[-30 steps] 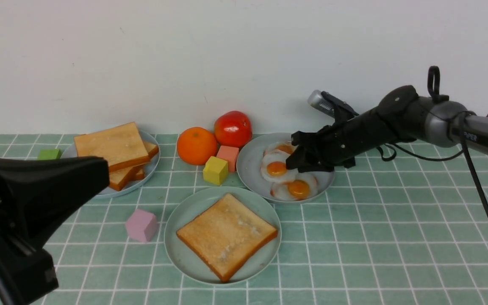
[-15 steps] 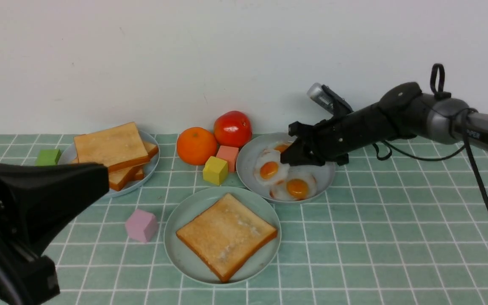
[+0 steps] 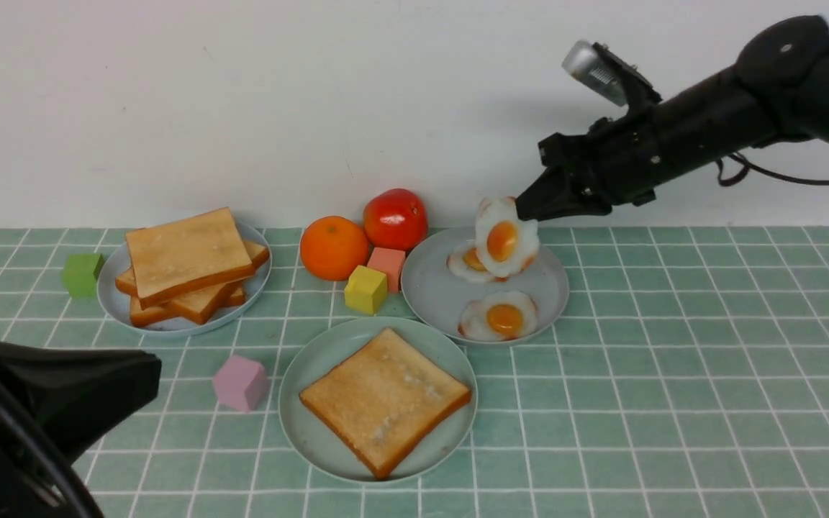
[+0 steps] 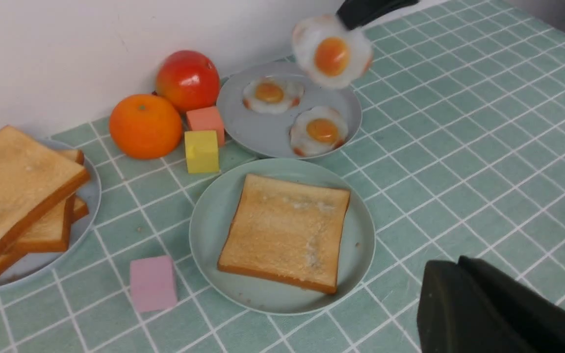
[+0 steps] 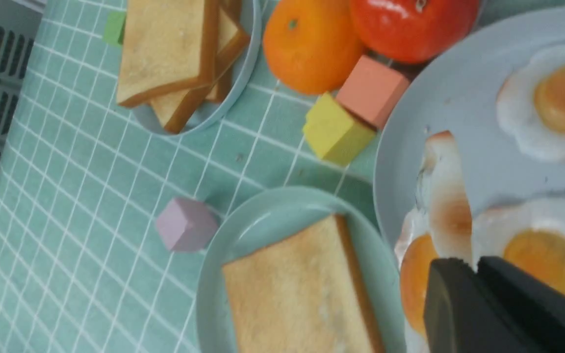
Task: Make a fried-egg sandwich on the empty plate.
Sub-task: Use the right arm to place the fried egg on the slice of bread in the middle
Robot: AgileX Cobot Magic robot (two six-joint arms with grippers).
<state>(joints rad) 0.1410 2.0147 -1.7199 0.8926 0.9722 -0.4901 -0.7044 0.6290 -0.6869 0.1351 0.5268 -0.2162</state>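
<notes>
At one o'clock from the toast (image 3: 384,400), right gripper (image 3: 527,210) jaws pinch a fried egg (image 3: 504,239), just lifted for stacking.

Bright, even light on my feeds — only faint shadow hugging the mint plate (image 3: 301,433); beyond it, the lifted egg (image 4: 331,51) blurs.

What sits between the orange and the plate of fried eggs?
Two small cubes: a salmon-pink cube and, nearer the camera, a yellow cube. Front and left wrist views both show them between the orange and the egg plate.
</notes>
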